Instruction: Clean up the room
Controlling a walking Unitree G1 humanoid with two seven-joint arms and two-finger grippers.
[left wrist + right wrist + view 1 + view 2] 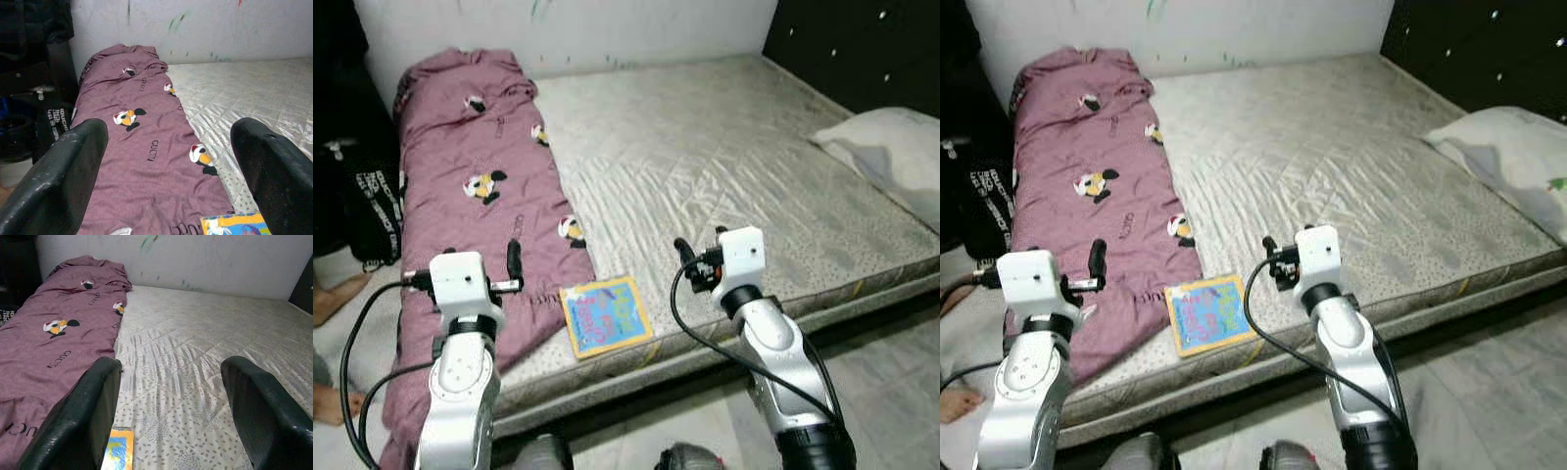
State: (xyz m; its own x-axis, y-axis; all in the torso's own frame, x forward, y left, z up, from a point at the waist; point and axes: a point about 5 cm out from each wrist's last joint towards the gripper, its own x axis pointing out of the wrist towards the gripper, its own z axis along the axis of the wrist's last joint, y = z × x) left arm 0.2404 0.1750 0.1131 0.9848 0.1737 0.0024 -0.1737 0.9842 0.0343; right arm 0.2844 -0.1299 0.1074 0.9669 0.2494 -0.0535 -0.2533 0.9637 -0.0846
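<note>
While both arms are raised in front of the robot, nothing is being carried, so by my reckoning the tidying has barely started. The left gripper hangs with its fingers spread wide over the near end of the purple blanket, and the right gripper is likewise released, empty, hovering over the bare mattress close to its front edge. Between the two arms, at about twelve o'clock from where the robot stands, a colourful book lies flat on the mattress right at the near edge, its left side touching or just beside the blanket's hem. Its long axis runs roughly from six to twelve o'clock, tilted slightly so the far end leans toward eleven; the cover faces up. The blanket is a long strip along the left side of the bed, its length running from about seven o'clock near the robot up to eleven o'clock at the wall, bunched at the far end and spilling over the near edge. A white pillow sits at two o'clock near the dark headboard, and a black bag stands at ten o'clock beside the bed. Still to do, I'd judge: the book picked up, the blanket straightened or folded.
</note>
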